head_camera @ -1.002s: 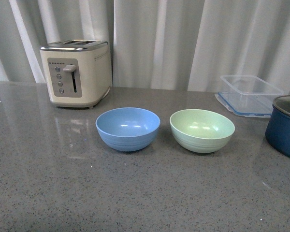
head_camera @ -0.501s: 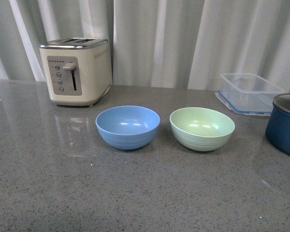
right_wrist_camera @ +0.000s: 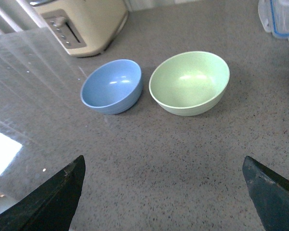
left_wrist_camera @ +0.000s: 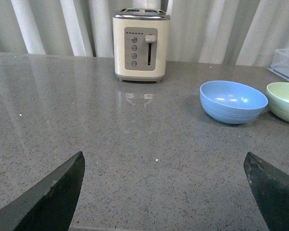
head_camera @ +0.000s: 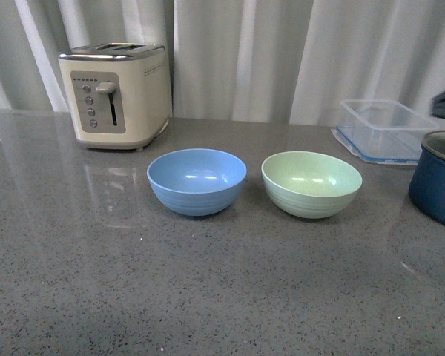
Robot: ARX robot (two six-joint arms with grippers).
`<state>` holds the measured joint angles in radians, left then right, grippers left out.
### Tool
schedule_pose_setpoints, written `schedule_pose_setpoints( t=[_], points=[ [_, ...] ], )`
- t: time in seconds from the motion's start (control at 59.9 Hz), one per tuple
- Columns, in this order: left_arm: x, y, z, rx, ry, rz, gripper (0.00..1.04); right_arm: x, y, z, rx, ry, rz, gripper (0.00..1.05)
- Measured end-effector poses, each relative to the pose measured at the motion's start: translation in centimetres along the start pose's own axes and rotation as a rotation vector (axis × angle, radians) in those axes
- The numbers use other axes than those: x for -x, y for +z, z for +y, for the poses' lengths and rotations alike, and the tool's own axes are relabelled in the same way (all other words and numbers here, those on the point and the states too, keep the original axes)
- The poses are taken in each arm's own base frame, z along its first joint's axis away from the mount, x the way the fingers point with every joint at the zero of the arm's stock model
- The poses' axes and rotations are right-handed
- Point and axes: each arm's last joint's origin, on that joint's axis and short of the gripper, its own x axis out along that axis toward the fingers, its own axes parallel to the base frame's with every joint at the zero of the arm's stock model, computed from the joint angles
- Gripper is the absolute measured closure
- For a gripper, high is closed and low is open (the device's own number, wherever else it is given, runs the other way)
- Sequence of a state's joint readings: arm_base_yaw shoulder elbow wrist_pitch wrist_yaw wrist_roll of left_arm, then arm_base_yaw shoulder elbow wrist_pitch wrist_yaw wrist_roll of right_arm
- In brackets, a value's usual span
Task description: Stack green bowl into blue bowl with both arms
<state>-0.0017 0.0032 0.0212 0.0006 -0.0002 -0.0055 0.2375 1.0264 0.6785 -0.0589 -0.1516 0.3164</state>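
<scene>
We see the green bowl (head_camera: 311,184) upright on the grey counter (head_camera: 208,297), just right of the blue bowl (head_camera: 196,180) with a small gap between, our left gripper (left_wrist_camera: 164,163) spread wide and empty, our right gripper (right_wrist_camera: 164,166) likewise wide, gripping nothing

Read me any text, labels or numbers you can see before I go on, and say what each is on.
None can be read in any view.
Control panel of the toaster: a row of small marks above the buttons, too small to read.
The blue bowl, green bowl, clear container and navy pot: no markings visible.
</scene>
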Motion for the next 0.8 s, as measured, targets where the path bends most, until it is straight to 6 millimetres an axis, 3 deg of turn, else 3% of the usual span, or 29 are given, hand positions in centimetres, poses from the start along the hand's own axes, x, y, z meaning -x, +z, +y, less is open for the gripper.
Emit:
schedule_pose_setpoints(
  t=[0.184,0.401,0.568,0.802],
  points=[
    [0.0,0.0,0.0,0.000,0.000,0.000,0.07,-6.9,2.7,-0.1,-0.044,-0.118,0.084,0.10],
    [0.0,0.0,0.0,0.000,0.000,0.000,0.07,-13.5,2.9,-1.2,-0.051,-0.242,0.159,0.10],
    [0.0,0.0,0.0,0.000,0.000,0.000,0.07,-16.7,2.4,-2.3,-0.050,-0.308,0.201,0.10],
    [0.0,0.0,0.0,0.000,0.000,0.000,0.07,-19.3,2.2,-3.7,-0.040,-0.397,0.226,0.10]
  ],
)
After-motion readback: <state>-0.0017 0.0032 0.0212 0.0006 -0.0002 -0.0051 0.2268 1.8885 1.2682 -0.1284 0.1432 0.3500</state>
